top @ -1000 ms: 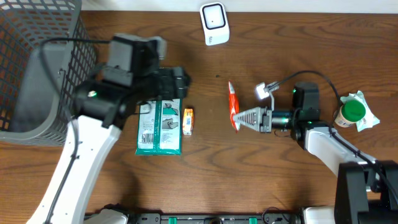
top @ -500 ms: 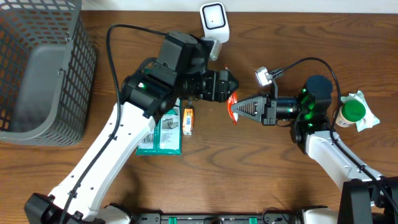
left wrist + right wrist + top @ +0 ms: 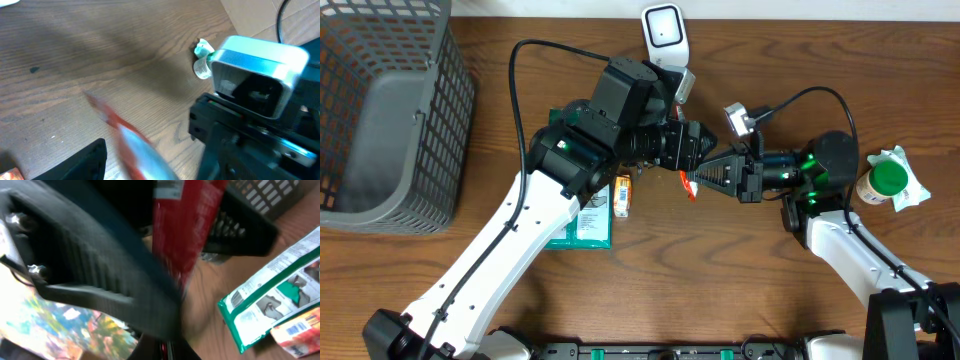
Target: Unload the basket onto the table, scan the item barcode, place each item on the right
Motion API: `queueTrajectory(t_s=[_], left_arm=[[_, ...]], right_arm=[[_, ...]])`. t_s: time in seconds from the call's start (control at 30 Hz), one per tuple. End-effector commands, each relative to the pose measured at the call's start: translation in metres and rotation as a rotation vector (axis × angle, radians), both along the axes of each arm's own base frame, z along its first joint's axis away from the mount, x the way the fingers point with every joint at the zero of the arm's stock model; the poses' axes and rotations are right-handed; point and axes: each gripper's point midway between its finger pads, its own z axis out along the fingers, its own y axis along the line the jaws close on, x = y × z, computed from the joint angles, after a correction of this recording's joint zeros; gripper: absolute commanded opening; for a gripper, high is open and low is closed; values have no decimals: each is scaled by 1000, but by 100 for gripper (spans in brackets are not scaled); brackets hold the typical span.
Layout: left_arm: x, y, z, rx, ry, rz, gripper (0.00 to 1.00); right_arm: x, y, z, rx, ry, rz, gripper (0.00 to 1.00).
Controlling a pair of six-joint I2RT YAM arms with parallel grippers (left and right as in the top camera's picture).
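Red packet (image 3: 688,185) held just below the white barcode scanner (image 3: 663,35). A clean handover probably means clamping its free end squarely before the other grip lets go, with the barcode turned toward the scanner. The right gripper (image 3: 708,177) is clenched on the packet. The left gripper (image 3: 692,150), nearer the scanner, stands parted, one finger (image 3: 87,162) clear of the packet.

No words, brands or numbers legible anywhere. Right wrist view: barcode (image 3: 294,328) on small orange box (image 3: 301,339), bars visible, digits too small. White label (image 3: 169,189) at top of red packet (image 3: 187,230), blurred. Green-and-white packet (image 3: 270,297): printed pictures, lettering unreadable. Overhead view: all print too small.
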Motion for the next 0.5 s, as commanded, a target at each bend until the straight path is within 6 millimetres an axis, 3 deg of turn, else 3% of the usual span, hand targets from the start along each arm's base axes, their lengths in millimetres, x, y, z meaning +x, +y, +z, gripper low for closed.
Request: queueTrajectory(t_s=[0.0, 0.13, 0.3, 0.37, 0.43, 0.47], left_arm=[[5, 2, 6, 8, -38, 9, 61], [5, 2, 6, 7, -39, 9, 45], [6, 1, 8, 1, -48, 9, 15], [6, 1, 9, -1, -49, 9, 9], [6, 1, 9, 0, -49, 9, 7], [6, 1, 9, 0, -49, 9, 8]], right_arm=[[-6, 3, 9, 0, 50, 23, 1], [-7, 3, 8, -3, 55, 30, 1], [-8, 3, 7, -6, 55, 36, 1], [-8, 3, 7, -5, 47, 35, 3], [-7, 3, 7, -3, 32, 32, 14], [-7, 3, 7, -2, 20, 32, 27]])
